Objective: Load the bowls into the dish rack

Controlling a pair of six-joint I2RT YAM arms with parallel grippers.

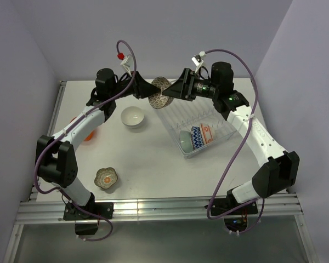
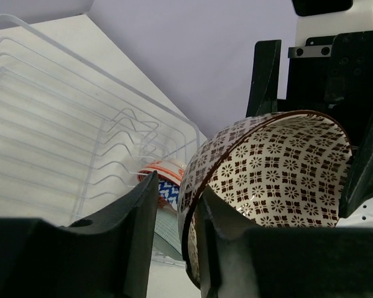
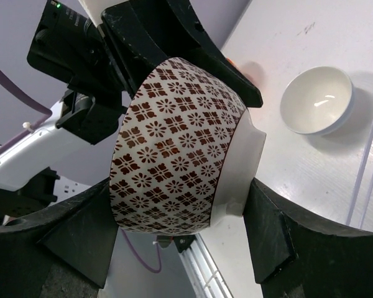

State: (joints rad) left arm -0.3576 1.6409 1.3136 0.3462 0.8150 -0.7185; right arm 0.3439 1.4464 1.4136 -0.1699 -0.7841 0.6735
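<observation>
Both grippers are on the patterned bowl rn, held up in the air over the rack's far-left corner, tipped on edge. L gripper pinches the rim, one finger inside, one outside. R gripper is closed across it, fingers against the foot and the opposite side. At the rack's near end: teal bowl, blue bowl and orange-white bowl, standing on edge in a row. White bowl sits on the table just left of the rack. Olive bowl is well off to the near-left. Orange bowl is further left, half hidden under the L arm.
</observation>
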